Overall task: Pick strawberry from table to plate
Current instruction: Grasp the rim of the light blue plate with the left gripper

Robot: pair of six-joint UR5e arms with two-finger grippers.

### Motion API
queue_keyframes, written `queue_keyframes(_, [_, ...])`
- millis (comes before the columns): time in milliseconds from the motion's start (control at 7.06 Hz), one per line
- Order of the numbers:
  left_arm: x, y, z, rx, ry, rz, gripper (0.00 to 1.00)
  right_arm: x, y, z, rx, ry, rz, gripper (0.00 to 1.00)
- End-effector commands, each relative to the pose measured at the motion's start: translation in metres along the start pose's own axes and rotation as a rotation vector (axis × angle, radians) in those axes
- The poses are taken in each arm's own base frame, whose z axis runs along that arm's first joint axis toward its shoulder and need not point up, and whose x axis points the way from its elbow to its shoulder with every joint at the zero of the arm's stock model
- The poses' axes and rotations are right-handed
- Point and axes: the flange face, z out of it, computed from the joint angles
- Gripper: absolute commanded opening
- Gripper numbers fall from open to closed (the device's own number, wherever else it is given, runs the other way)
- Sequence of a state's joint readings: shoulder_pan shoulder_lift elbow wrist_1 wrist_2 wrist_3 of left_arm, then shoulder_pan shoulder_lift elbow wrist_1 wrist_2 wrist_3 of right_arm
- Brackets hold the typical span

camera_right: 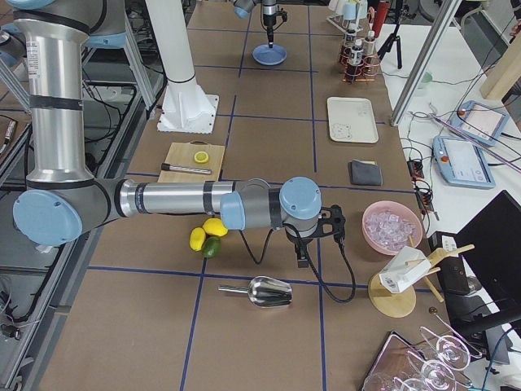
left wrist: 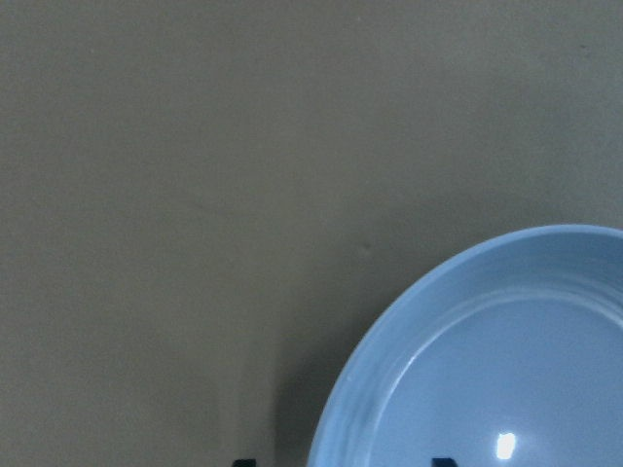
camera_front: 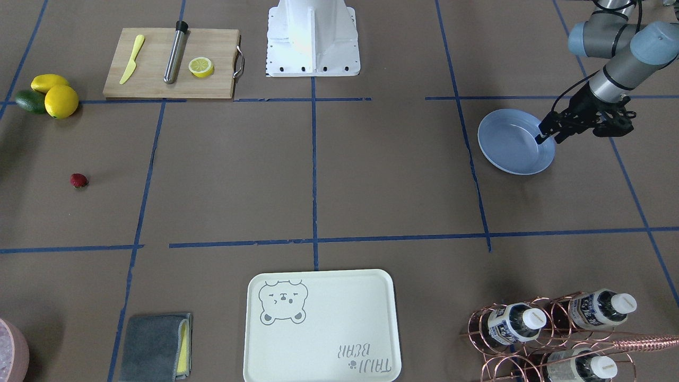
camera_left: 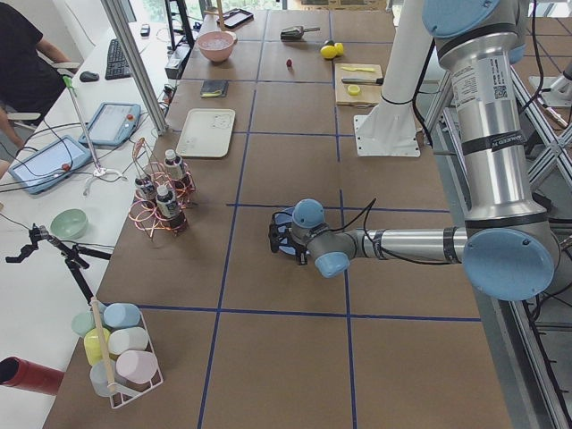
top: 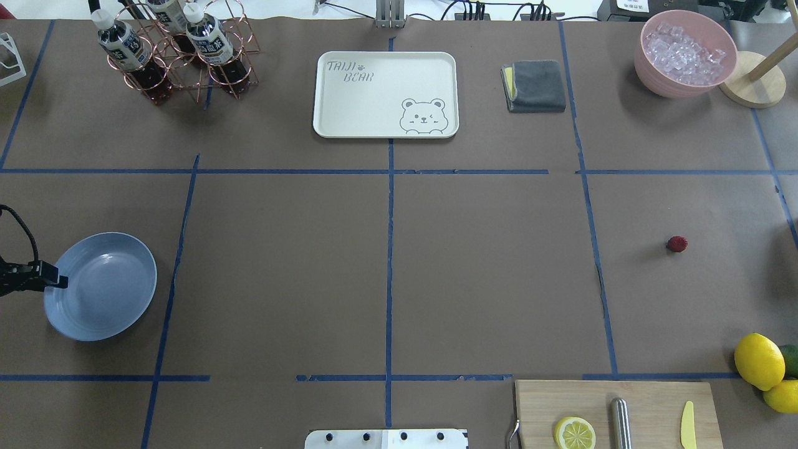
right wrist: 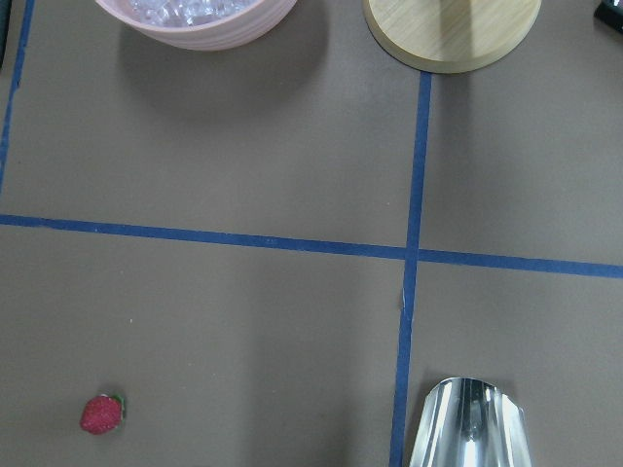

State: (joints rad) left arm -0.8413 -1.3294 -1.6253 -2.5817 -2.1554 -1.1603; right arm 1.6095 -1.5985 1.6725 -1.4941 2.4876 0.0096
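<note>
The strawberry (camera_front: 79,181) (top: 677,244) is a tiny dark-red berry lying alone on the brown table (top: 486,274), on the robot's right. It also shows low left in the right wrist view (right wrist: 101,413). The light-blue plate (camera_front: 509,143) (top: 106,293) sits on the robot's left and holds nothing. My left gripper (camera_front: 551,137) (top: 61,279) is open at the plate's outer rim, and its fingertips (left wrist: 443,462) stand either side of the rim. My right gripper (camera_right: 303,259) hangs over the table's right end near the strawberry; it is open.
A cutting board (camera_front: 170,79) carries a lemon half, a yellow knife and a metal cylinder. Lemons and an avocado (camera_front: 48,95) lie beside it. A bear tray (camera_front: 321,326), bottle rack (camera_front: 551,329), grey cloth (camera_front: 156,345), bowl of ice (top: 686,53) and metal scoop (right wrist: 472,428) are around.
</note>
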Motion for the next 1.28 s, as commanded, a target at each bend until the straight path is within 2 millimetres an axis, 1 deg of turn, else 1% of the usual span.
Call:
queue_keyframes(0, [-0.001,0.0,0.0,0.0,-0.001,-0.001,0.31,-0.001,0.0,-0.001,0.001,-0.001,-0.001,1.0])
queue_keyframes(142, [0.001,0.0,-0.001,0.0,0.003,0.0,0.13,-0.002,-0.001,-0.001,0.001,-0.001,-0.001,1.0])
queue_keyframes(283, [0.004,0.0,-0.006,0.004,0.011,0.001,0.0,-0.002,-0.001,-0.001,0.001,-0.001,-0.001,1.0])
queue_keyframes(425, [0.009,0.003,-0.013,0.002,0.026,0.007,0.0,-0.002,-0.001,-0.001,0.002,-0.001,-0.002,1.0])
queue_keyframes(567, [0.019,0.003,-0.022,0.009,0.041,0.018,0.0,-0.002,-0.001,-0.001,0.002,-0.001,-0.002,1.0])
queue_keyframes(708, [0.027,0.004,-0.023,-0.019,0.061,0.026,0.0,-0.002,-0.001,-0.001,0.003,-0.001,-0.005,1.0])
queue_keyframes(850, [0.032,0.001,-0.031,-0.038,0.091,0.024,0.0,-0.003,-0.002,0.0,0.002,0.0,-0.008,1.0])
queue_keyframes(992, [0.035,-0.009,-0.043,-0.044,0.125,0.013,0.0,-0.003,-0.002,0.0,0.002,-0.001,-0.008,1.0])
queue_keyframes(1133, [0.061,-0.023,-0.043,-0.039,0.163,0.03,0.0,-0.006,-0.005,0.0,0.002,0.0,-0.014,1.0])
